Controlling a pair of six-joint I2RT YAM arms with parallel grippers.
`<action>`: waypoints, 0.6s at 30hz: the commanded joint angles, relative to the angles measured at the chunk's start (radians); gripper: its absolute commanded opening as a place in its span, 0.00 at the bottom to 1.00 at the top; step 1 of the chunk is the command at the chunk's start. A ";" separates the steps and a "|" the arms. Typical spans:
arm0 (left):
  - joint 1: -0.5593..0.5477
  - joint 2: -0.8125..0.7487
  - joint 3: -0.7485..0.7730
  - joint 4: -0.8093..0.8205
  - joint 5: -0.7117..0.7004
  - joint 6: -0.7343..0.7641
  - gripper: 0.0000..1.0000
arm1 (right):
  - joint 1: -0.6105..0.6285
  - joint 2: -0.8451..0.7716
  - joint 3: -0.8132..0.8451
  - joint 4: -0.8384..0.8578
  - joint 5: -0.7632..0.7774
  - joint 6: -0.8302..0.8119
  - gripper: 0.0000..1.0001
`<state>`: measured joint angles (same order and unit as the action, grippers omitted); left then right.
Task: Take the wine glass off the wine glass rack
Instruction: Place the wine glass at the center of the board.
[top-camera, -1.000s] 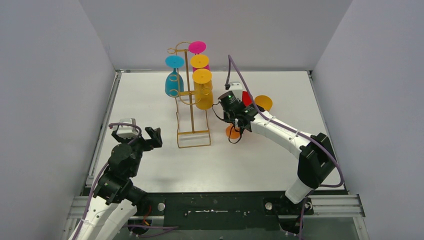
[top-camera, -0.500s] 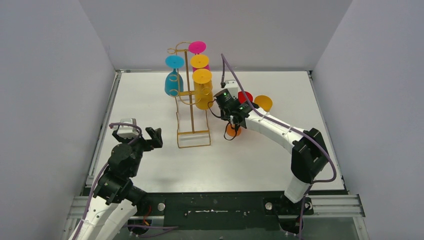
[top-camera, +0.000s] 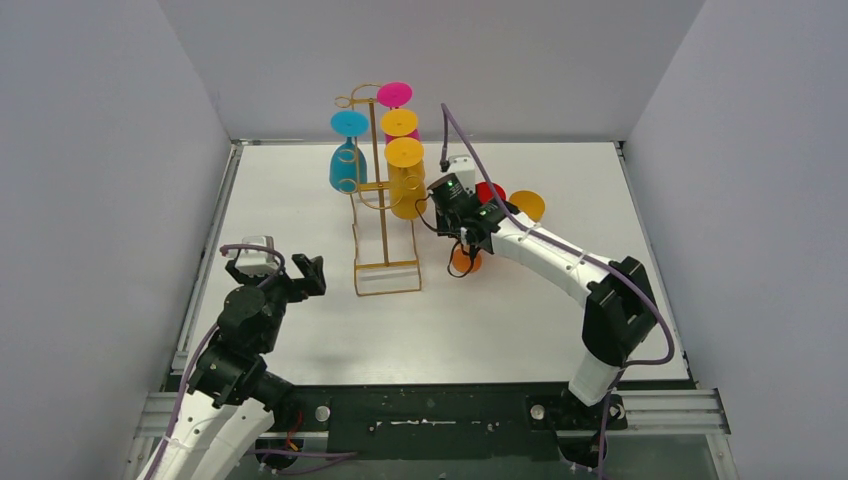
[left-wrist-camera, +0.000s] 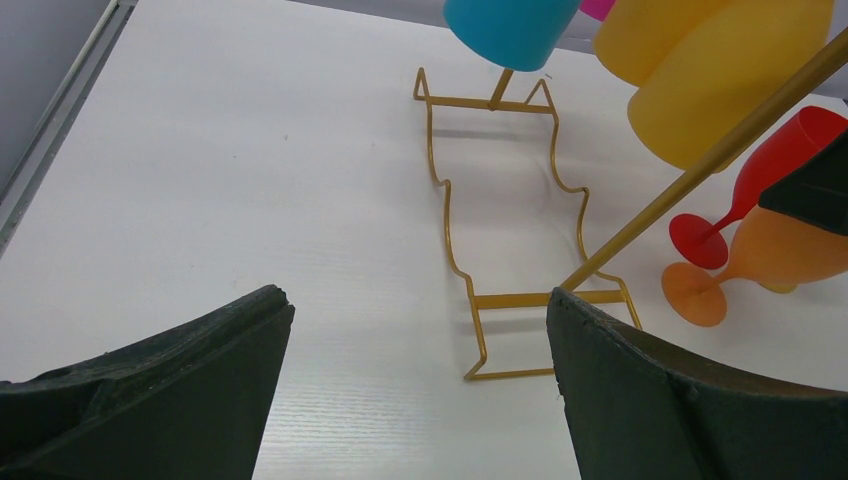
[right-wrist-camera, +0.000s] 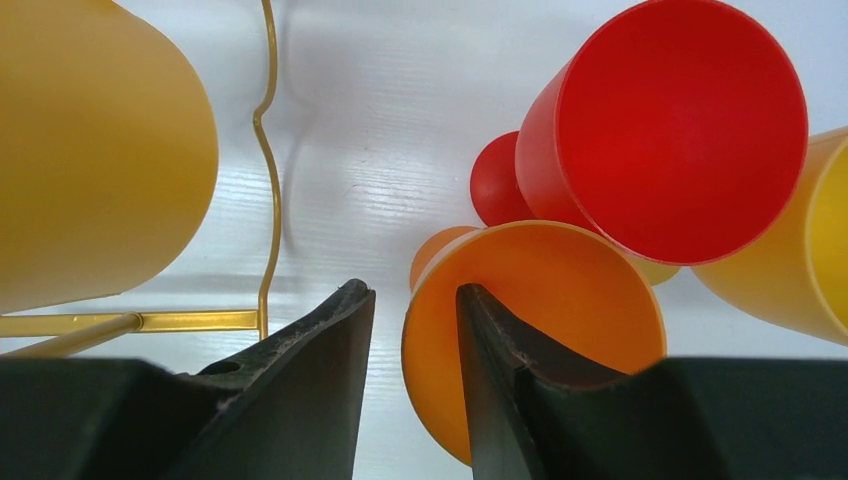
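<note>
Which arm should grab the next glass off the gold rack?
Probably right. The right gripper hangs beside the yellow glasses on the rack, fingers loosely straddling the orange glass rim. The left gripper sits open, higher, near the rack's base.

Top external view: mounted high and behind the arm bases, aimed down and forward over the table (top-camera: 300, 200). Distant; whole workspace in frame, bases along the bottom edge, wine glass rack (top-camera: 385, 235) upper centre.

Left wrist view: low over the table, aimed forward and slightly down. Jaws of the left gripper (left-wrist-camera: 418, 300) in both lower corners; rack base at mid-frame, moderately near.

Right wrist view: aimed almost straight down, very close. Jaws of the right gripper (right-wrist-camera: 415, 292) at the bottom edge; orange glass (right-wrist-camera: 560, 300) and red glass (right-wrist-camera: 680, 130) filling the right half.

Shared by all three: rack base wire, orange and red glasses, surrounding table surface.
</note>
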<state>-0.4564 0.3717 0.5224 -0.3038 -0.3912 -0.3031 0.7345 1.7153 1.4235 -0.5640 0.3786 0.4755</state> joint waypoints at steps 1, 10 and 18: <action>0.006 0.005 0.009 0.031 0.006 0.010 0.97 | 0.011 -0.045 0.050 0.005 0.020 -0.015 0.38; 0.011 0.075 0.029 0.042 0.030 -0.039 0.97 | 0.023 -0.238 -0.058 0.052 -0.019 0.014 0.47; 0.016 0.172 0.136 0.049 0.360 0.029 0.97 | 0.016 -0.579 -0.397 0.318 -0.146 0.070 0.72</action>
<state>-0.4473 0.5079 0.5571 -0.3038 -0.2546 -0.3119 0.7528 1.2678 1.1458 -0.4232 0.2852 0.5171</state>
